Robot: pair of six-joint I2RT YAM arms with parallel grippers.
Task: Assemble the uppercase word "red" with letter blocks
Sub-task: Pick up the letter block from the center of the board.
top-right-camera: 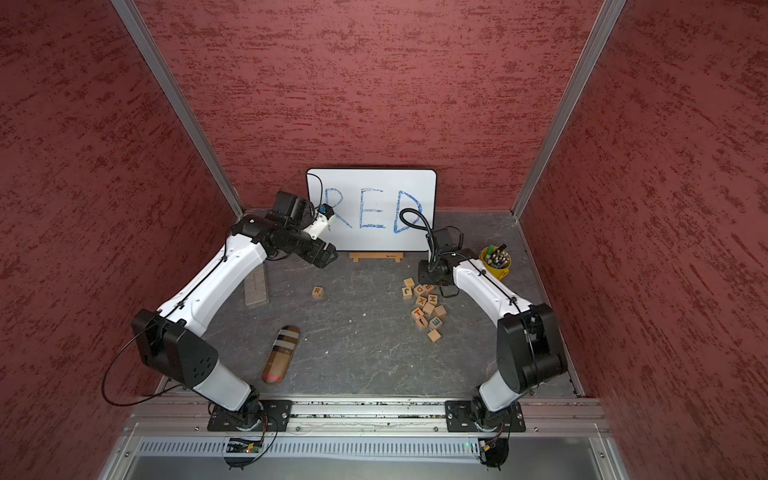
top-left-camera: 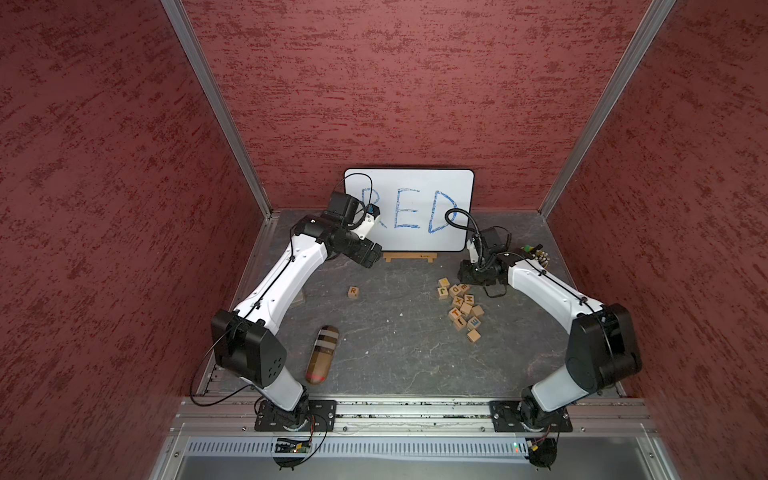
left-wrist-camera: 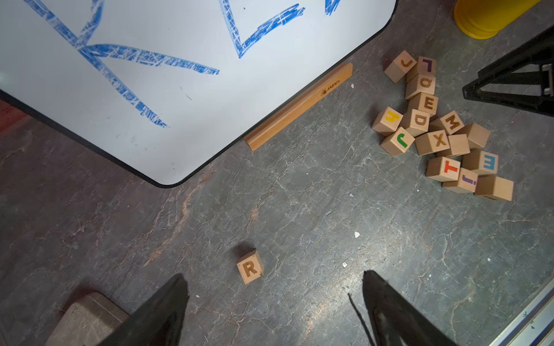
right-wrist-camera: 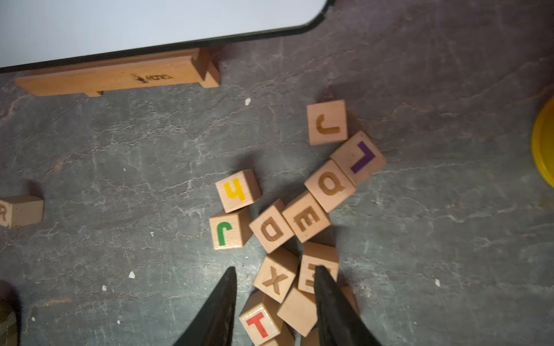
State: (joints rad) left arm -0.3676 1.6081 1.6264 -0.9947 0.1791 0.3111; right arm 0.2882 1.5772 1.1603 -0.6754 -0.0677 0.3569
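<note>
A lone wood block showing a dark R [top-left-camera: 353,291] [left-wrist-camera: 250,267] lies left of centre on the grey table. My left gripper [top-left-camera: 370,253] [left-wrist-camera: 274,278] hangs open above and behind it, holding nothing. The other letter blocks lie in a loose pile [top-left-camera: 459,307] at the right; among them the dark E block [right-wrist-camera: 305,217] and the dark D block [right-wrist-camera: 271,229] sit side by side, touching. My right gripper [top-left-camera: 467,276] [right-wrist-camera: 275,271] hovers over the pile's far end, its jaws apart above an X block [right-wrist-camera: 275,280], gripping nothing.
A whiteboard [top-left-camera: 409,208] with blue "RED" leans on the back wall in a wooden stand [top-left-camera: 410,257]. A block with a blue E [left-wrist-camera: 482,161] lies in the pile. A yellow cup of pens [top-right-camera: 494,262], a felt eraser [top-right-camera: 257,284] and a striped oval case [top-left-camera: 322,353] also sit on the table.
</note>
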